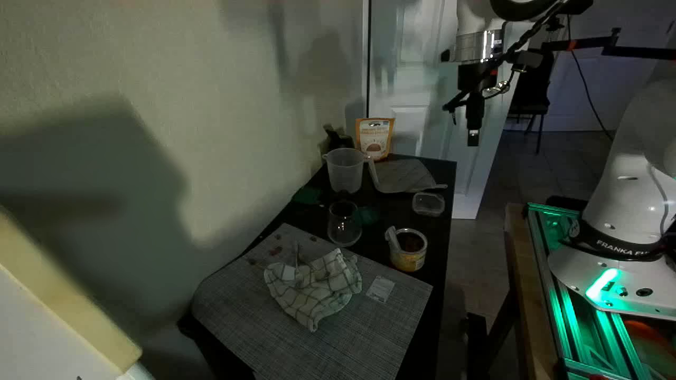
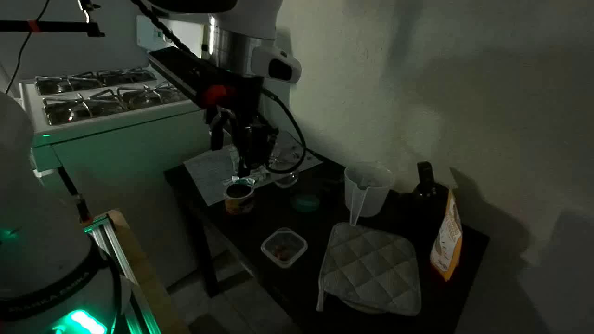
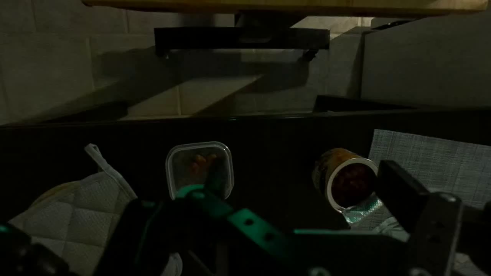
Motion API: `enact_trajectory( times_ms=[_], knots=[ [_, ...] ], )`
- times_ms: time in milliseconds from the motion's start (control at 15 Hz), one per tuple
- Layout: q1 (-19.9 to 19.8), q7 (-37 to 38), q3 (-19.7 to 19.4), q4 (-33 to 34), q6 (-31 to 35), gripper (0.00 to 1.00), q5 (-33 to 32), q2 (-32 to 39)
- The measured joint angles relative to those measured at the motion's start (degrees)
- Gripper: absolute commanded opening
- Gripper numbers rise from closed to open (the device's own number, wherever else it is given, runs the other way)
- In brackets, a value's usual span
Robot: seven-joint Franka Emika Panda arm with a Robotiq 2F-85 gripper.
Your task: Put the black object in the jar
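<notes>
Okay, fingers (image 3: 402,191) are wide apart, nothing seen between them: one lower left, one lower right in the wrist view. Can't say for sure which item the black object is. Best guess: the dark bottle-like thing (image 2: 428,191), right side of frame in an exterior view, between the measuring jug (image 2: 371,190) and the pouch (image 2: 448,241). Neck points up, so long axis reads near vertical; base is lost in the dark. From the fingers it lies well right and slightly lower in that frame, past the jug. Jar (image 1: 344,232), as I read it, is the clear glass one mid-frame in an exterior view, near the opened can (image 1: 407,259). Next move is probably a sideways run, clear of the jug. Fit in the jar looks doubtful.
</notes>
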Motion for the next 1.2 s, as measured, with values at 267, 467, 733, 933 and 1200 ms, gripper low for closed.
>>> enact_trajectory(
  times_ms=[267, 467, 733, 933, 1200],
  knots=[
    [0.0, 0.0, 0.0, 0.0, 0.0, 1.0, 0.0, 0.02],
    [-0.45, 5.96, 0.35, 0.57, 5.58, 1.0, 2.55, 1.26],
    [-0.43, 13.52, 1.25, 3.67, 20.14, 1.0, 7.55, 8.53],
    [-0.44, 21.59, 3.55, 8.3, 30.56, 1.0, 9.97, 18.17],
    [-0.88, 36.11, 7.59, 15.78, 37.37, 1.0, 9.73, 32.77]
  ],
)
